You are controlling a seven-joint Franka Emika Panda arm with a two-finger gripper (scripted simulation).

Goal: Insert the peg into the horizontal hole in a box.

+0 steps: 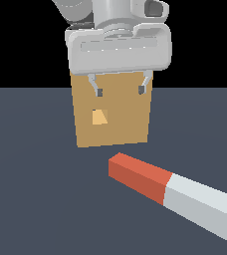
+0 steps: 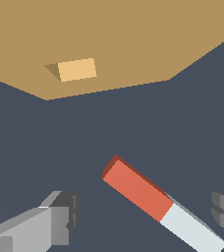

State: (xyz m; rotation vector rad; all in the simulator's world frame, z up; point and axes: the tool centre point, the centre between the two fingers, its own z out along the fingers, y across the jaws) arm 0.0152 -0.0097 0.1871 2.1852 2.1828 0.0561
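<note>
— Peg [image 1: 172, 191] first: where does it lie?

— Flat on the dark grey floor [image 1: 31, 199], in the foreground of the exterior view, running aslant from near the middle down toward that view's right. Its red end points toward the box [image 1: 113, 124]; the white-grey part trails away and is cut off by the picture's edge.

— And the box itself?

— Tan, standing upright behind the peg, clear of it, with bare floor between the two. The hole [image 1: 99, 117] shows as a small lighter orange-yellow opening in the face, off-centre, toward the exterior view's left.

— What of the gripper [image 1: 120, 91]?

— It hangs above the floor, in front of the box's upper part as the exterior view sees it. Its jaws stand spread wide and hold nothing. In the wrist view one finger [image 2: 55, 224] sits on either side, and the peg's red end [image 2: 136, 189] lies between them on the floor below, untouched
</note>
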